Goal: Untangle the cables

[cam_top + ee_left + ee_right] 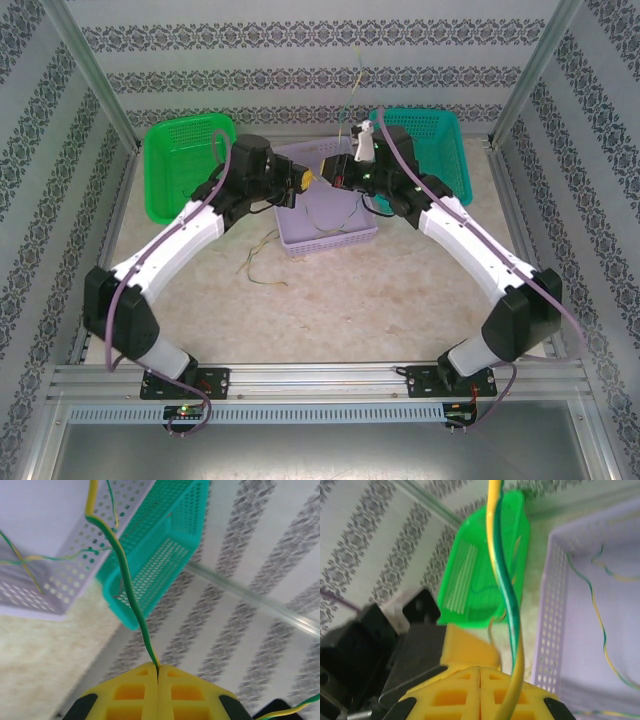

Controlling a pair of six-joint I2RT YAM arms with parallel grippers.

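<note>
A yellow-green cable [127,585] ran from the frame's top down into the left gripper [158,672], whose jaws were clamped on it. More cables [338,224] lay in the lavender basket [310,243] at centre frame. The right gripper [479,672] had its jaws together, and a second cable [512,625] crossed over them.

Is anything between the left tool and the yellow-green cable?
Nothing visible does. The left tool is shut directly on the yellow-green cable, which rises from its closed fingertips past the lilac basket.
</note>
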